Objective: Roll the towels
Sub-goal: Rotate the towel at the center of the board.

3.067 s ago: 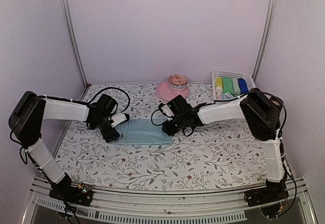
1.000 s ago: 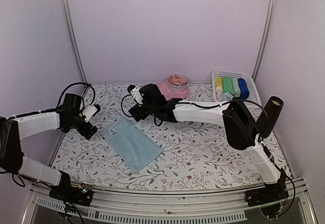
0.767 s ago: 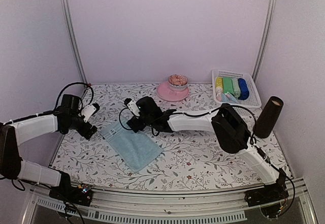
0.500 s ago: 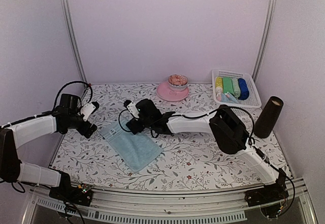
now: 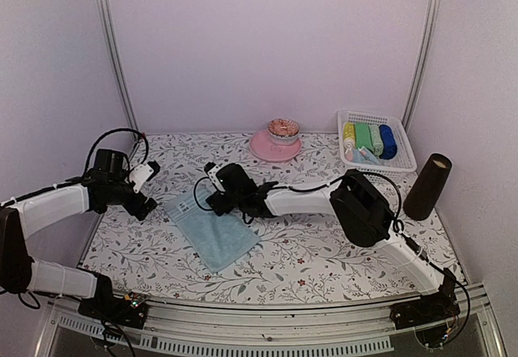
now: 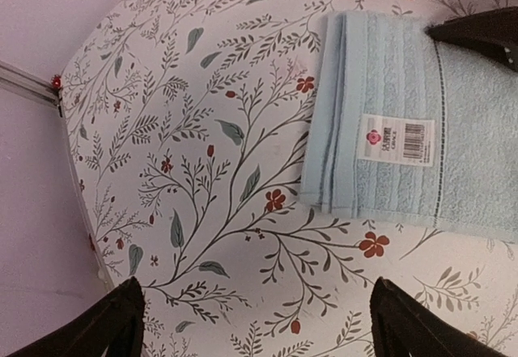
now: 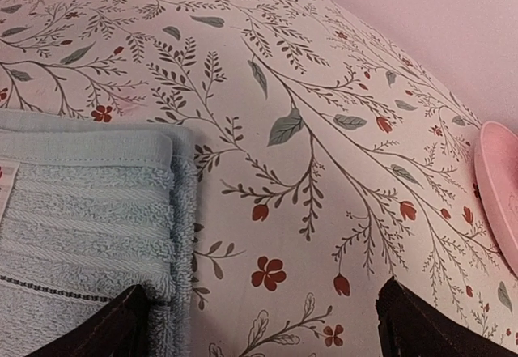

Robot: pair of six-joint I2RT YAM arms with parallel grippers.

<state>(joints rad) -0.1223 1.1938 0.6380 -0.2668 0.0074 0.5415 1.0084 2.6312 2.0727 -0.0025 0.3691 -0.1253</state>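
One pale blue towel (image 5: 212, 227) lies flat and diagonal on the flowered table (image 5: 324, 244), its white label (image 6: 394, 137) facing up. My left gripper (image 5: 152, 191) hovers open just left of the towel's far-left end, and in the left wrist view it (image 6: 259, 333) has only tabletop between its fingers (image 6: 113, 325). At the towel's far corner my right gripper (image 5: 206, 191) is open. In the right wrist view the right gripper (image 7: 259, 333) has one of its fingers (image 7: 105, 329) over the edge of the towel (image 7: 81, 211) and the other over bare table.
A white basket (image 5: 401, 150) at the back right holds yellow, green and blue rolls. The pink plate (image 5: 263, 145) carries a small bowl (image 5: 283, 128) at the back centre, and its rim (image 7: 498, 187) shows in the right wrist view. A dark cylinder (image 5: 426, 185) stands at the right edge.
The right gripper has moved left to the towel's far corner. The left gripper has risen and moved away from the towel. Three seconds ago the towel lay square between both grippers.
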